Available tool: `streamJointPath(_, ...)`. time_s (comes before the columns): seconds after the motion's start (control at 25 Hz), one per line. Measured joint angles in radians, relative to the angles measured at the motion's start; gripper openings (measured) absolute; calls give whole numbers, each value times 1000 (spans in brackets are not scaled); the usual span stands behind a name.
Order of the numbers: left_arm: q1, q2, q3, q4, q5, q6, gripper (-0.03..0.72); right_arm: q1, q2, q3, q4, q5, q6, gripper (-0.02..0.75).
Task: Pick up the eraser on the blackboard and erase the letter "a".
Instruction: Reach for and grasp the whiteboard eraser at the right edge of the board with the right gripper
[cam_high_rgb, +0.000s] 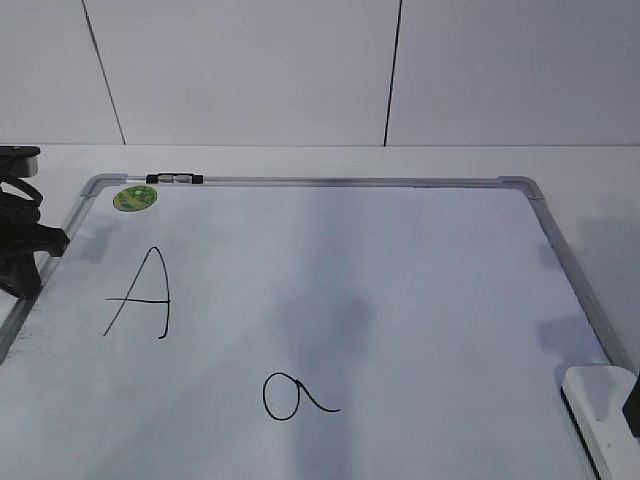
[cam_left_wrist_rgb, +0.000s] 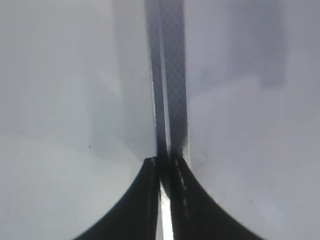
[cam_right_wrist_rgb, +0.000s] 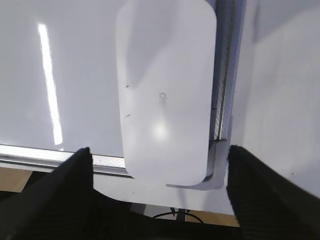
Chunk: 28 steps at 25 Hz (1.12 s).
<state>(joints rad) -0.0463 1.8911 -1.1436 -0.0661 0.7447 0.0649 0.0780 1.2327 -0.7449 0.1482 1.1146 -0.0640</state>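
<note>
the eraser (cam_high_rgb: 600, 405) lies flat in the blackboard's (cam_high_rgb: 330, 270) near right corner, against the frame. the right gripper (cam_right_wrist_rgb: 160, 172) hangs above it, fingers spread wide, grasping nothing. the letter "a" (cam_high_rgb: 293, 396) sits intact left of the eraser, near the board's front edge. the left gripper (cam_left_wrist_rgb: 166, 167) is clenched over the board's left frame.

You are looking at a bare lab-style test bench: plain white panelled wall (cam_high_rgb: 250, 70), white tabletop (cam_high_rgb: 590, 170), only a blackboard (cam_high_rgb: 400, 290) laid flat.
</note>
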Motion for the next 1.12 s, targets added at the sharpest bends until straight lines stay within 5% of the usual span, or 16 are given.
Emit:
streamJointPath(0.24,0,0,0,0,0,0,17,0,9,0,-23,-59,-2,559)
streamJointPath(0.56,0,0,0,0,0,0,17,98,10,0,-131,-81,127,549)
streamJointPath(1.12,0,0,0,0,0,0,17,106,20,0,-159,-100,151,549)
